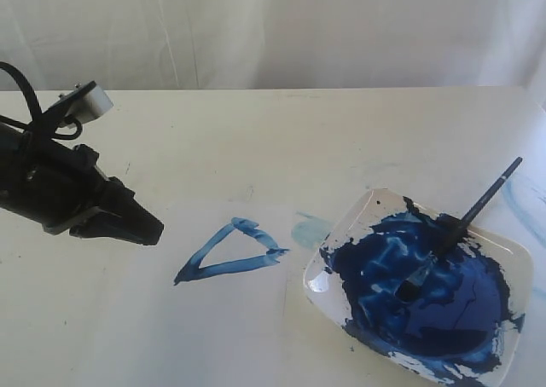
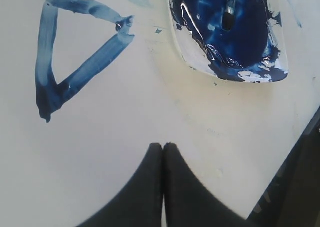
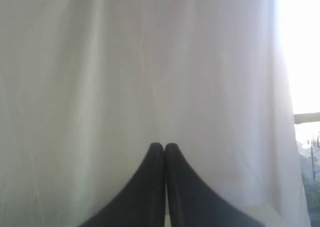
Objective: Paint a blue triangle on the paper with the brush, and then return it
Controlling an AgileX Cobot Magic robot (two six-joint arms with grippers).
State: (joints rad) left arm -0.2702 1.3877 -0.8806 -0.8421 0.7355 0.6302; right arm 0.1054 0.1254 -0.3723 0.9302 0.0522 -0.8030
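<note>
- The brush lies slanted in the dish, bristles in the blue paint pool, handle jutting past the rim.
- The blue triangle on the paper beside the dish points its long corner away from it.
- The left gripper, beyond the triangle from the dish, is clenched and empty.
- The right gripper is clenched and empty too.
</note>
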